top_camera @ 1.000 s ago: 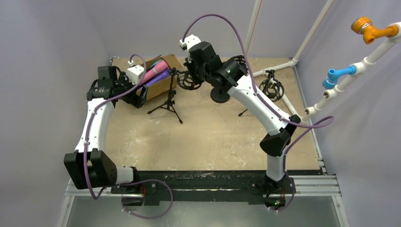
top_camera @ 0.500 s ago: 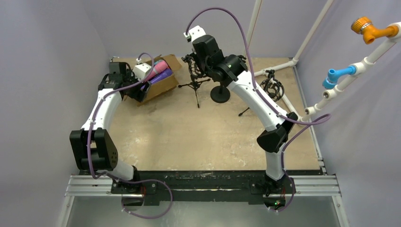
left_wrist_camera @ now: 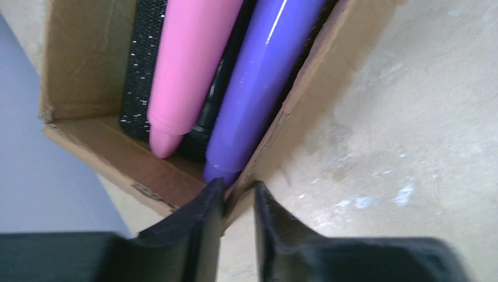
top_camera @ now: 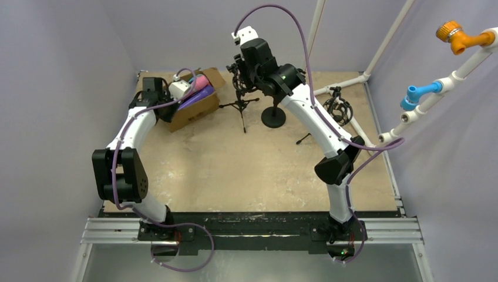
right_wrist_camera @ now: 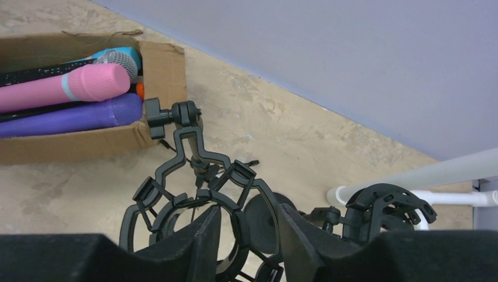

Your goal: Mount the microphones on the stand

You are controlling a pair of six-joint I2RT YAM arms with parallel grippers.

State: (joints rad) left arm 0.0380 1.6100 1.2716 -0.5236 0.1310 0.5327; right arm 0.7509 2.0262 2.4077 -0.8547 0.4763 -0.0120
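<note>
On the table (top_camera: 252, 170), a box (top_camera: 197, 113) is being gripped and a stand (top_camera: 239, 106) is being let go.
The box is sitting far left, holding the mics: a pink mic (left_wrist_camera: 188, 70) is lying against a purple mic (left_wrist_camera: 264, 88), both over a black mic (left_wrist_camera: 138, 64). The stand is standing just right of the box. The left gripper (left_wrist_camera: 238, 226) is pinching the box wall, jaws narrow. The right gripper (right_wrist_camera: 246, 235) is letting go of the stand's ring mount (right_wrist_camera: 188, 200).
</note>
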